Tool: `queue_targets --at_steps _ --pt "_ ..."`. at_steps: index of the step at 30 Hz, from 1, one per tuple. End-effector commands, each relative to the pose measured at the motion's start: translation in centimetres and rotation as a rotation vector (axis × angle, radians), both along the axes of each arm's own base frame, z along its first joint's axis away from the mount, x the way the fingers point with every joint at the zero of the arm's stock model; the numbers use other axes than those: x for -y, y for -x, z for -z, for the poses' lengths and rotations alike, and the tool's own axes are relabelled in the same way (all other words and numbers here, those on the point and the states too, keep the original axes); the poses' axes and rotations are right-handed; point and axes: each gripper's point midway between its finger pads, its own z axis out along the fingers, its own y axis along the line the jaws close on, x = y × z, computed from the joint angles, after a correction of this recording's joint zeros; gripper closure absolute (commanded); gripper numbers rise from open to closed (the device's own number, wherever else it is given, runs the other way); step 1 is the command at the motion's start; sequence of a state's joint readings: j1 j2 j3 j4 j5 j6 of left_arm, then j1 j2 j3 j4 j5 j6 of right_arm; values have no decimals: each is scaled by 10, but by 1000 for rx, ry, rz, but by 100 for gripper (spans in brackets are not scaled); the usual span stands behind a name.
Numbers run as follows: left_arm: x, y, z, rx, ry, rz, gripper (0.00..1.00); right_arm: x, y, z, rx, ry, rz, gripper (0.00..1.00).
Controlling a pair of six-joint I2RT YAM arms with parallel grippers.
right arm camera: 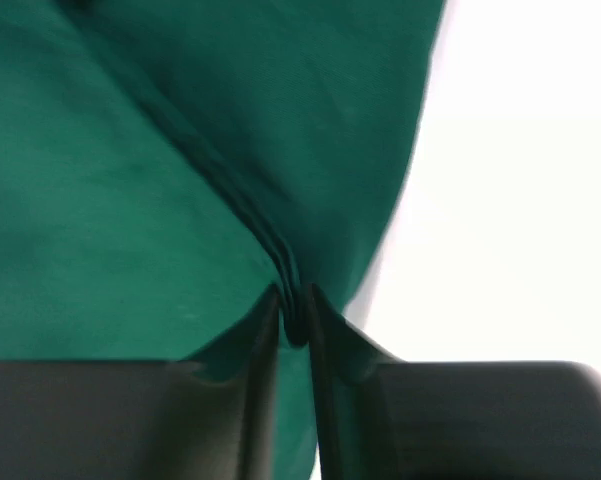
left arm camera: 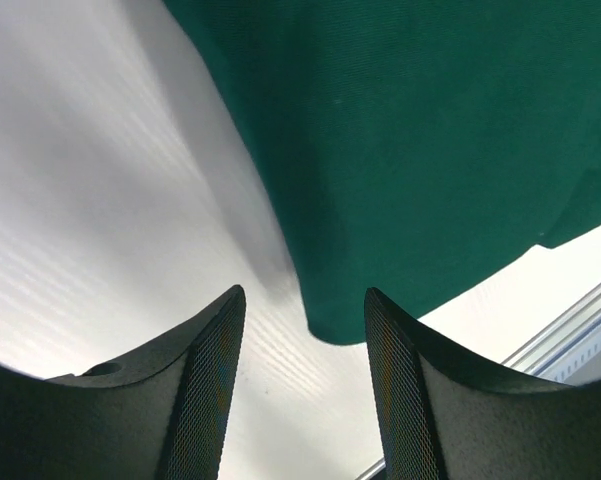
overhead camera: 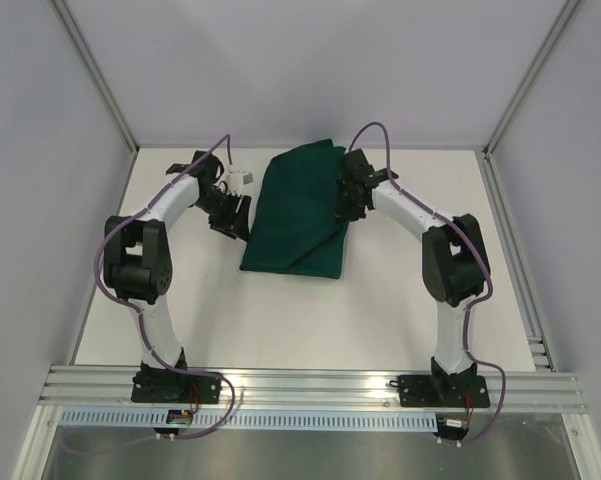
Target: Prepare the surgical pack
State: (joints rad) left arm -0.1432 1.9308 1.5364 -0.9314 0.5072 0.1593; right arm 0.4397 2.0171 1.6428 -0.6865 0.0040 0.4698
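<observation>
The dark green cloth drape (overhead camera: 295,215) lies folded in the middle of the white table. My right gripper (overhead camera: 344,210) is shut on several folded layers at the drape's right edge (right arm camera: 293,300). My left gripper (overhead camera: 232,222) is open and empty just left of the drape; the drape's near corner (left arm camera: 330,320) lies beyond the gap between my fingers (left arm camera: 205,380). The steel tray, scissors, forceps and gauze pads are out of view.
A small white object (overhead camera: 242,181) sits by the left wrist at the back left. Grey walls with metal posts enclose the table (overhead camera: 400,310). An aluminium rail (overhead camera: 310,385) runs along the near edge and shows in the left wrist view (left arm camera: 570,325).
</observation>
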Motion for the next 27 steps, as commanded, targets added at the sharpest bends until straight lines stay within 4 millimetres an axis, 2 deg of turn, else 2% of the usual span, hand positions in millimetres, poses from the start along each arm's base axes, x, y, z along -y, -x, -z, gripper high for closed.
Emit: queue_targets --at_steps 1,2,5,9,12,15,18,22,26,27 --pt "15 11 11 -30 3 55 41 17 1 12 -41 85 36 78" --pt "17 13 13 -33 -3 67 41 18 1 12 -44 93 39 63" --pt "18 18 21 -42 -34 85 41 24 7 12 -41 107 36 48" --pt "16 21 25 -43 -52 93 42 25 11 -8 15 83 27 44" --pt "18 24 25 -43 -42 103 44 16 15 -4 11 31 -20 41" --pt "21 29 26 -51 -31 114 47 -1 16 8 -32 -76 -69 44" --pt "21 34 30 -73 -27 119 49 -8 19 23 -73 -101 -84 53" --pt "23 43 25 -79 -7 137 49 -12 27 32 -100 -126 -106 76" --pt "25 55 9 -65 26 174 47 -17 37 31 -99 -163 -170 91" --pt "25 60 -1 -58 42 183 44 -20 40 31 -104 -182 -190 94"
